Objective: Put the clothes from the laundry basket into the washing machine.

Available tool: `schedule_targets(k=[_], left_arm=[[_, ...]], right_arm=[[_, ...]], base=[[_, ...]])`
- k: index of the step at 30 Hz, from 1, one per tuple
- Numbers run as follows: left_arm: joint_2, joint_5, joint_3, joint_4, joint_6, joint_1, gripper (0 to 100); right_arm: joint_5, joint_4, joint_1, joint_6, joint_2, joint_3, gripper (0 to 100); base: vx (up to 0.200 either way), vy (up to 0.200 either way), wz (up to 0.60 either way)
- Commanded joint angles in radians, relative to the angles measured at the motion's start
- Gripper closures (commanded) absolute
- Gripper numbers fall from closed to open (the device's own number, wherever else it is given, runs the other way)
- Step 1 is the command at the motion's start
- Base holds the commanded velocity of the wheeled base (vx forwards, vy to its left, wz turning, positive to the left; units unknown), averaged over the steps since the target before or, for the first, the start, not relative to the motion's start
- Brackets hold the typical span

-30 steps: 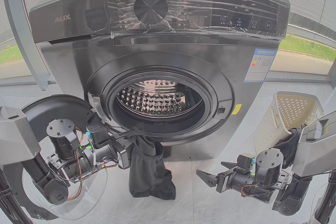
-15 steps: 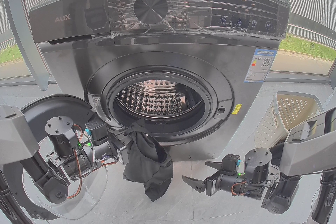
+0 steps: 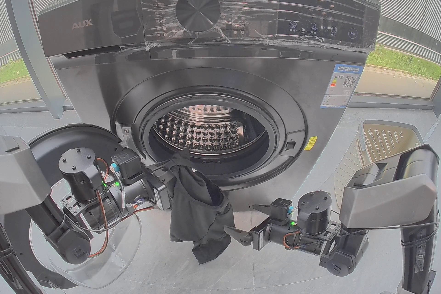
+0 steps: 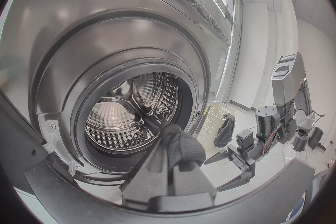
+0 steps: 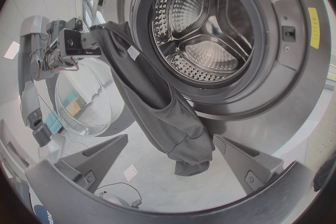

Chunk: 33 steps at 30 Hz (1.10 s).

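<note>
The washing machine (image 3: 220, 74) stands with its round opening bare and its steel drum (image 3: 206, 132) showing. A black garment (image 3: 197, 212) hangs in front of the opening's lower left rim, and my left gripper (image 3: 174, 173) is shut on its top edge. In the left wrist view the cloth (image 4: 182, 146) is bunched between the left gripper (image 4: 171, 156). My right gripper (image 3: 241, 218) is open, low and just right of the garment's hem. In the right wrist view the garment (image 5: 157, 109) dangles between the spread fingers (image 5: 105, 154).
The machine's door (image 3: 69, 148) is swung open at the left, behind my left arm. A white laundry basket (image 3: 390, 138) stands on the floor at the right, with a dark cloth (image 4: 225, 130) draped over its rim. Grey tiled floor (image 3: 257, 272) lies below the garment.
My right arm has swept left from near the basket to the garment's hem, still open. The left gripper has risen slightly, and the garment's lower part has swung and bunched up.
</note>
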Motion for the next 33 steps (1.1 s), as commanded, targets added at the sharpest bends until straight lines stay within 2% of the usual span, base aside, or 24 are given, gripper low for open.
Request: schedule_targets(k=[1, 7, 8, 16, 26, 33], left_arm=[[-0.006, 0.000, -0.002, -0.001, -0.002, 0.000, 100], [-0.006, 0.000, -0.002, -0.001, -0.002, -0.001, 100], [-0.006, 0.000, -0.003, -0.001, -0.002, -0.001, 100], [-0.008, 0.002, -0.011, -0.001, -0.003, -0.011, 100], [-0.034, 0.000, -0.003, -0.001, -0.006, -0.024, 100], [-0.035, -0.001, 0.001, -0.001, -0.006, -0.034, 100]], right_arm=[[0.009, -0.004, 0.007, -0.005, 0.073, -0.045, 0], [0.014, -0.003, 0.008, -0.005, 0.096, -0.083, 0], [0.012, 0.001, 0.008, -0.005, 0.130, -0.118, 0], [0.012, -0.007, 0.002, -0.011, 0.185, -0.220, 0], [0.011, -0.009, -0.015, -0.013, 0.217, -0.292, 0], [0.011, -0.007, -0.018, -0.034, 0.225, -0.341, 0]], base=[[0.000, 0.000, 0.00], [0.000, 0.000, 0.00], [0.000, 0.000, 0.00], [0.000, 0.000, 0.00], [0.000, 0.000, 0.00], [0.000, 0.000, 0.00]])
